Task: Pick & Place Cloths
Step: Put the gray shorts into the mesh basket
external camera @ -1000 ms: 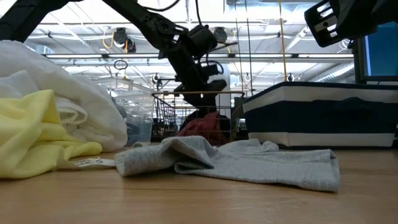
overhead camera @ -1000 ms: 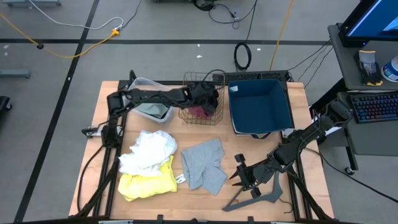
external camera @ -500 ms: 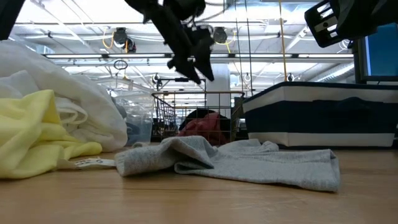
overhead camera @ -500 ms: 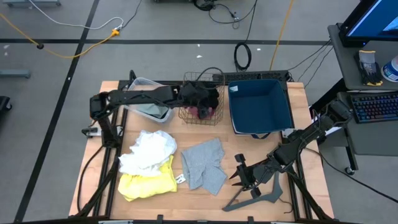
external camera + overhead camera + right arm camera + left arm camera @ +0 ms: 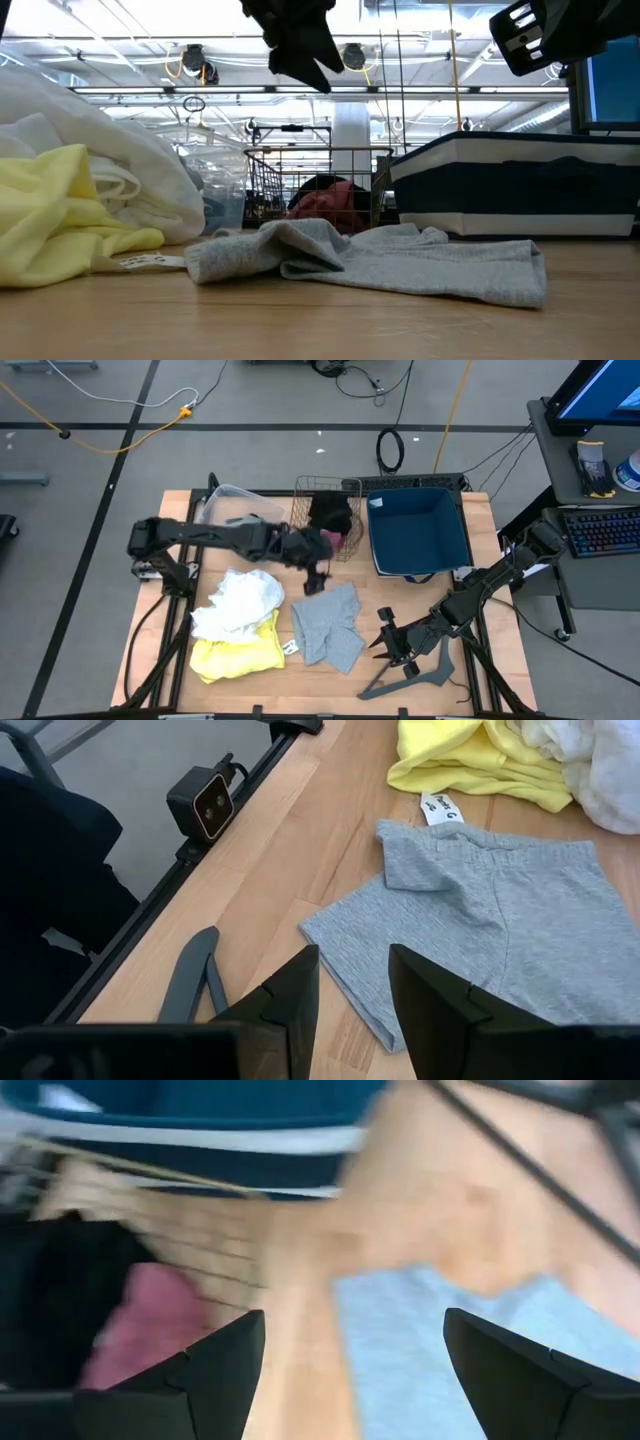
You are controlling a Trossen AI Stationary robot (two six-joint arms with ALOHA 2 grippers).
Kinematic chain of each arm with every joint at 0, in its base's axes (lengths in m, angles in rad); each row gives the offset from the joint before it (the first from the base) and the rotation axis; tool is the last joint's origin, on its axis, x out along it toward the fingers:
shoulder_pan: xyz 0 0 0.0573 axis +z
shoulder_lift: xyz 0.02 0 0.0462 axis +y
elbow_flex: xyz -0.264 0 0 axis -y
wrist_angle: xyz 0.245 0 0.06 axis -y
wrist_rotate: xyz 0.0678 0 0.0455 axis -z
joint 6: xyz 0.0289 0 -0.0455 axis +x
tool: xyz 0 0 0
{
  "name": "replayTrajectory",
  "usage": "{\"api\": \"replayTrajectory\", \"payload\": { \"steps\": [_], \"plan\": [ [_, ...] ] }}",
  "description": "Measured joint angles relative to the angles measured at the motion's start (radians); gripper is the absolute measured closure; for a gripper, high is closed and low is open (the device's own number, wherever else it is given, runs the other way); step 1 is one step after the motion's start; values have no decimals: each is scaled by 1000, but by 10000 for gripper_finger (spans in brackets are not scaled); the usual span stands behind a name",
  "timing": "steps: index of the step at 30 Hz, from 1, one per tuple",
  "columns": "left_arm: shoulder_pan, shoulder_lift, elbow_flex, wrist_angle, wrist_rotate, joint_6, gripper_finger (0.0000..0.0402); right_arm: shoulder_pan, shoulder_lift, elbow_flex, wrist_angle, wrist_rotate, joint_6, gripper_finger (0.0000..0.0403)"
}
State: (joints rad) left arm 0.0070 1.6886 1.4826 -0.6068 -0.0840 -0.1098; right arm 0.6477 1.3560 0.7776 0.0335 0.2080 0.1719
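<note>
A grey cloth (image 5: 328, 622) lies flat mid-table; it also shows in the right wrist view (image 5: 490, 930). A white cloth (image 5: 240, 600) lies partly on a yellow one (image 5: 238, 650) at the near left. A black cloth (image 5: 330, 510) and a maroon cloth (image 5: 345, 540) lie in the wire basket (image 5: 305, 495). My left gripper (image 5: 316, 568) hangs open and empty above the table, between the basket and the grey cloth's far edge (image 5: 450, 1360). My right gripper (image 5: 385, 643) is open and empty near the table's near right, beside the grey cloth.
A blue bin (image 5: 418, 532) stands at the far right. A clear bin (image 5: 228, 500) stands at the far left. A grey clothes hanger (image 5: 420, 675) lies at the near right edge, by my right gripper. Bare wood shows between the grey cloth and the blue bin.
My left gripper has risen from the wire basket and swung toward the table's near edge, to above the grey cloth's far edge. The black and maroon cloths stay in the basket.
</note>
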Motion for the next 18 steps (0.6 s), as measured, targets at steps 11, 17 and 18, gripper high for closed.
{"api": "replayTrajectory", "payload": {
  "steps": [11,17,18],
  "plan": [
    [-241,0,0,-27,32,-52,96,0,0,0,0,0,0,287],
    [-334,14,0,-36,-23,-113,96,0,0,0,-1,0,0,287],
    [-347,15,0,-35,-40,-120,96,0,0,0,0,0,-1,287]
  ]
}}
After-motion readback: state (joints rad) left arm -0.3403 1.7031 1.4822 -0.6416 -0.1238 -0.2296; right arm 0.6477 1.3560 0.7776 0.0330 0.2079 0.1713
